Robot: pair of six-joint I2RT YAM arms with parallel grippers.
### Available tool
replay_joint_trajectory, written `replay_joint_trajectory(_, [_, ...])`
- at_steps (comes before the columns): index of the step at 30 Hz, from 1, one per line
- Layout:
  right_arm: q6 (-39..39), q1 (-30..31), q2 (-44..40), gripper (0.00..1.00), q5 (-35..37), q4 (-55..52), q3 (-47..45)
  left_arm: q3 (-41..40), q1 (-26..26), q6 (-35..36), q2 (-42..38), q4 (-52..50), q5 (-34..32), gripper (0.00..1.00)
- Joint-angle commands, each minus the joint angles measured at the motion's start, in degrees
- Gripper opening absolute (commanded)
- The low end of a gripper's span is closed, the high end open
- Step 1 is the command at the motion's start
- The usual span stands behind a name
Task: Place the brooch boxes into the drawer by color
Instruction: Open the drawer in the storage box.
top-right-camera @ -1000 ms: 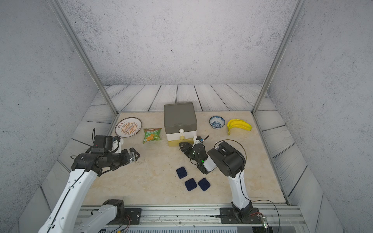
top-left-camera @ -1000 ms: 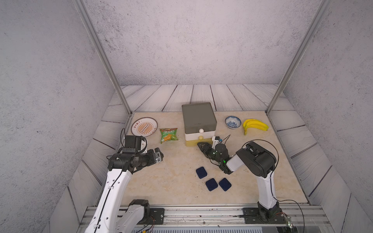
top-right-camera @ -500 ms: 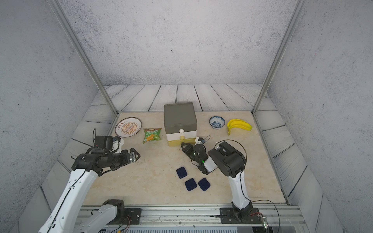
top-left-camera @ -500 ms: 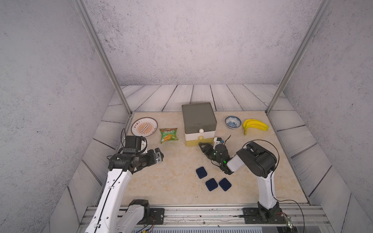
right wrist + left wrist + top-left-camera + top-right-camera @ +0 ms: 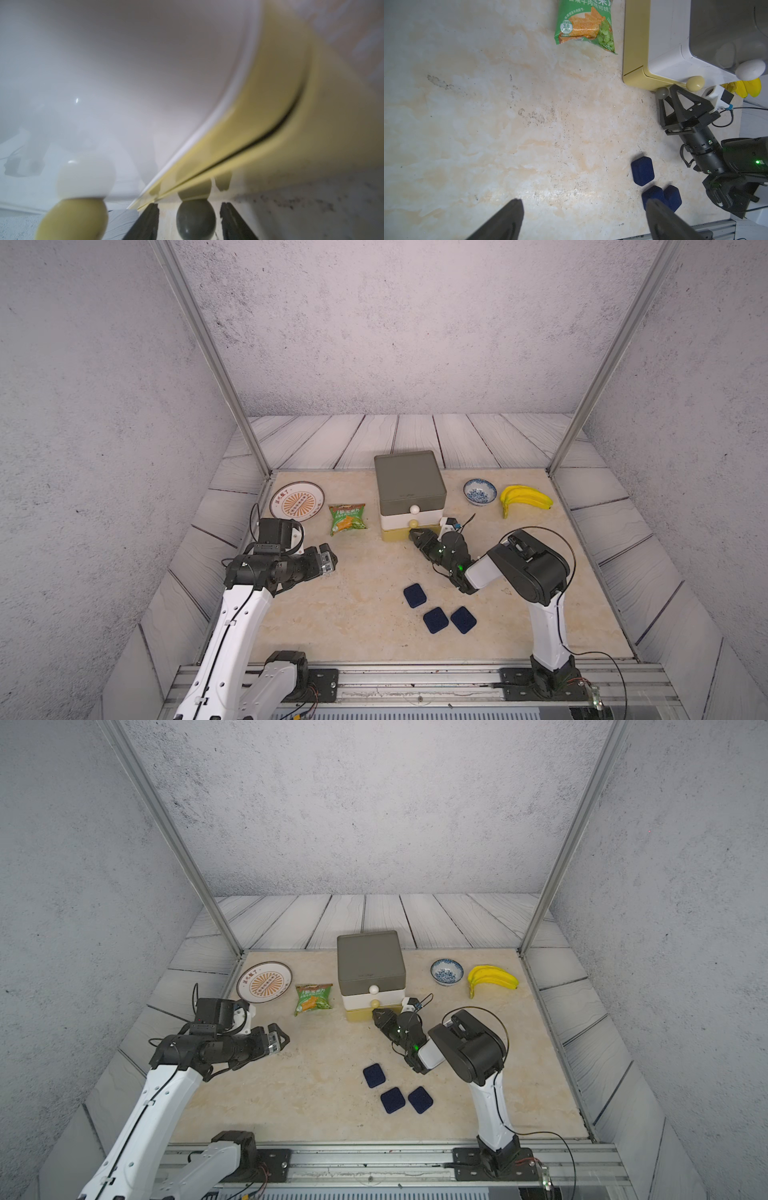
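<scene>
A small, boxy plastic chest of three drawers [image 5: 409, 479] stands at the back middle of the beige marbled table [image 5: 353, 614]. The top drawer is grey, the middle one white and the bottom one yellow. The chest carries three round knobs: one white knob [image 5: 414, 509], one yellow knob [image 5: 412, 523] and, lowest, one grey knob [image 5: 195, 220].

The right gripper [image 5: 415, 536] is at the chest's front, its jaws part open and set on either side of the grey knob. The right wrist view shows a sliver of gap on each side, so nothing is clamped.

Three navy blue, flat, rounded-square matte brooch boxes [image 5: 436, 620] lie on the table in front of the chest, beside the right arm. One is nearer the chest and two are close together farther from it.

The left gripper [image 5: 328, 562] hangs over bare table at the left, jaws spread wide and holding nothing.

Along the back are one round orange-patterned plate [image 5: 297, 502], one green snack packet [image 5: 347, 519], one blue-and-white bowl [image 5: 480, 491] and one bunch of yellow bananas [image 5: 525, 498].
</scene>
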Motion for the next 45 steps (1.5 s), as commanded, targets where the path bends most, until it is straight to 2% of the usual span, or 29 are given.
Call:
replay_joint_trajectory(1, [-0.15,0.14,1.69,0.52,-1.00,0.01,2.40,-0.48,0.47,0.60,0.31,0.18,-0.23,0.98])
replay_joint_trajectory(13, [-0.21,0.21,2.40,0.51,-1.57,-2.50,3.26,-0.87,0.49,0.78,0.47,0.53,-0.24,0.98])
replay_joint_trajectory(33, [2.38,0.43,0.28,0.52,0.45,-3.60,-3.53,-1.11,0.45,0.51,1.02,1.00,0.01,0.98])
replay_joint_trajectory(45, [1.07,0.40,1.70,0.53,0.44,-3.28,0.72,-0.75,0.49,0.90,0.98,0.37,-0.64,0.98])
